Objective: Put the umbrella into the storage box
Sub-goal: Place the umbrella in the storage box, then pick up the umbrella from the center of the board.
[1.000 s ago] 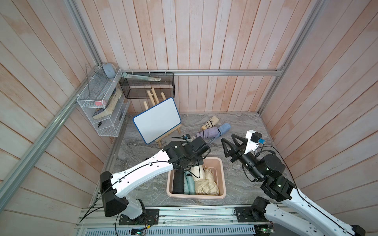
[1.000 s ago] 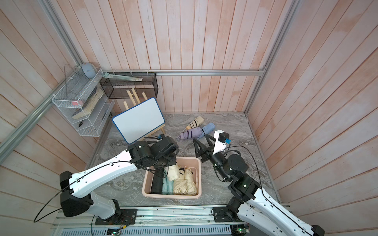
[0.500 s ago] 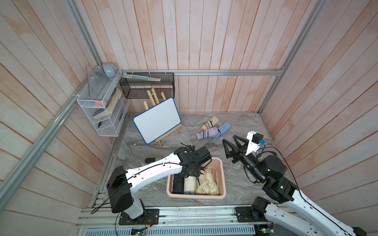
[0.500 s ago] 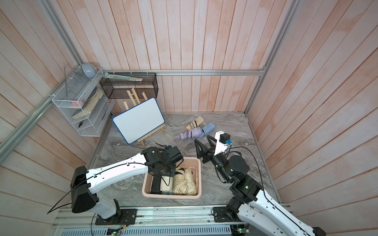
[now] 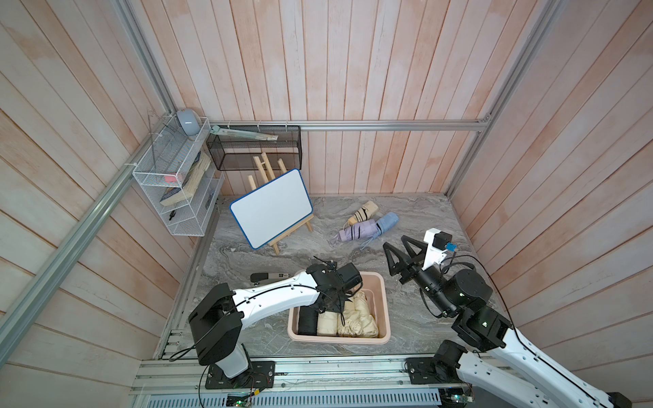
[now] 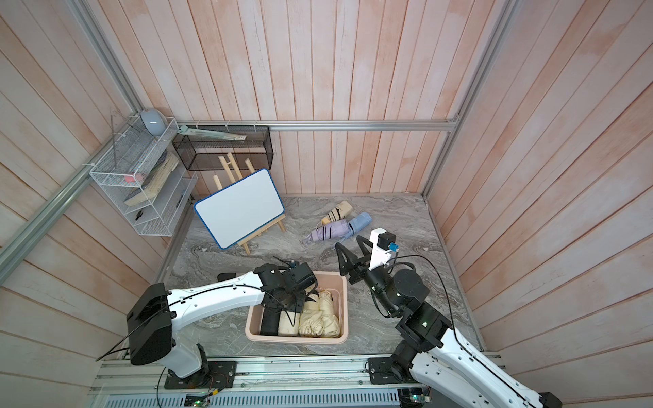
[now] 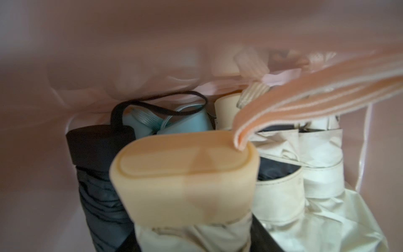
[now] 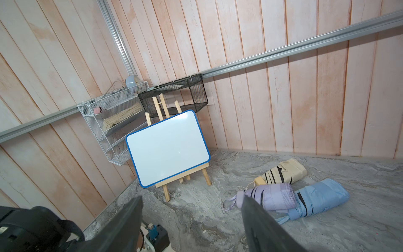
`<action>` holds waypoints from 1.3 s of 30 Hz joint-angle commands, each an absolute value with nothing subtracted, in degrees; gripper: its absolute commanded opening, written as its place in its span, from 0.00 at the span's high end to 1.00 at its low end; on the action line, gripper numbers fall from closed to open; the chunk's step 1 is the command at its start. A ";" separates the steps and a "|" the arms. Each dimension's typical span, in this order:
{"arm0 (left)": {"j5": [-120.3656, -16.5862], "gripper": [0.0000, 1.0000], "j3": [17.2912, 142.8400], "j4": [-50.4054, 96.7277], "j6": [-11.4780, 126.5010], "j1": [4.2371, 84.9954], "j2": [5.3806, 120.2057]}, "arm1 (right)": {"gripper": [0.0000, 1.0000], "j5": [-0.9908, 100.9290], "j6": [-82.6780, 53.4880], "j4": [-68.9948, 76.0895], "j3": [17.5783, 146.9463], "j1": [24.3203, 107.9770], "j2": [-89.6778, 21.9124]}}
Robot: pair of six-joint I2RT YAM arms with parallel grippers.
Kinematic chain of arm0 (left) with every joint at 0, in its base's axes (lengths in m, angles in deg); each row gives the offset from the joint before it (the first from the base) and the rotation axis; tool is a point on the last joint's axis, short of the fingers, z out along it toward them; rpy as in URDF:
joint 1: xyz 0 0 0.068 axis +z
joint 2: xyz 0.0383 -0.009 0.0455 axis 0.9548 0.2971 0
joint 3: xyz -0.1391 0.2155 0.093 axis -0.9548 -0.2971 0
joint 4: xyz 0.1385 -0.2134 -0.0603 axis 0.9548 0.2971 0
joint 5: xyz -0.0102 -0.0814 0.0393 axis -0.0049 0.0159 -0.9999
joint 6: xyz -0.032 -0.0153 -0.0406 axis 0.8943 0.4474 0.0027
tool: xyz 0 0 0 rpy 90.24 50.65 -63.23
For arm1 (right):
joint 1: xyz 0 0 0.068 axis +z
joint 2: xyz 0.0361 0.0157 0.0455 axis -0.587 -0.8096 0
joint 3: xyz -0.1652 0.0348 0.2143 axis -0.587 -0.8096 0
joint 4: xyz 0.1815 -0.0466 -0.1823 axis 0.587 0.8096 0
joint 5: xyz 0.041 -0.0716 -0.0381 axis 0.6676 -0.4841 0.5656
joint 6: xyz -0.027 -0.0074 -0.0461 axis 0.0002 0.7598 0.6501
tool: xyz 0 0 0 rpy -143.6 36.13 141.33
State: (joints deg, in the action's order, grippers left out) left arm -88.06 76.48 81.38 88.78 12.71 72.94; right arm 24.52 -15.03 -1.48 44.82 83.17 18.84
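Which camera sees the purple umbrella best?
The right wrist view. There the purple umbrella lies close and large, with its dark stripes and its strap clear. Both top views show it whole, but far off and small. The left wrist view does not show it.

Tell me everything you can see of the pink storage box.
The storage box is a pale pink rectangular tub, plastic by its look, with rounded corners and a rolled rim. It sits flat on the grey marbled tabletop, near the front edge between the arms. Inside, a black umbrella and cream umbrellas lie side by side. The left arm reaches down into its far end.
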 commanded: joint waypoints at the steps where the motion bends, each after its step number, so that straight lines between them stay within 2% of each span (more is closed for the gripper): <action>1: -89.03 0.32 76.36 78.67 88.27 13.04 73.38 | 0.23 24.11 -15.28 -1.49 44.35 83.47 19.29; 5: -90.33 0.25 76.66 79.94 88.19 13.12 72.82 | 0.22 23.59 -14.94 -1.44 44.74 83.42 18.96; 9: -91.75 0.21 77.43 81.15 88.31 13.12 70.27 | 0.22 23.81 -14.86 -1.75 44.87 83.49 17.93; 13: -94.94 0.21 78.95 80.55 89.05 13.03 64.34 | 0.22 24.10 -15.28 -1.96 45.47 83.50 15.45; 19: -96.50 0.25 76.21 68.44 84.94 14.01 53.37 | 0.22 26.78 -14.36 -3.34 47.95 82.34 9.02; 27: -97.33 0.26 68.21 55.30 76.87 23.22 42.18 | 0.22 39.59 -12.91 -3.31 55.47 74.99 -3.23; 31: -97.05 0.26 66.24 51.45 71.97 27.62 39.15 | 0.22 48.38 -14.43 -4.42 58.15 68.17 -8.72; 39: -96.60 0.08 64.98 46.44 66.10 36.33 37.74 | 0.22 58.50 -3.44 1.88 70.24 61.44 -23.59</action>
State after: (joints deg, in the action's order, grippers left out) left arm -96.43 65.96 50.13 69.96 34.37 38.28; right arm 52.56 -9.68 -1.39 66.35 62.47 -20.63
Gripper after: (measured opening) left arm 0.907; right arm 0.781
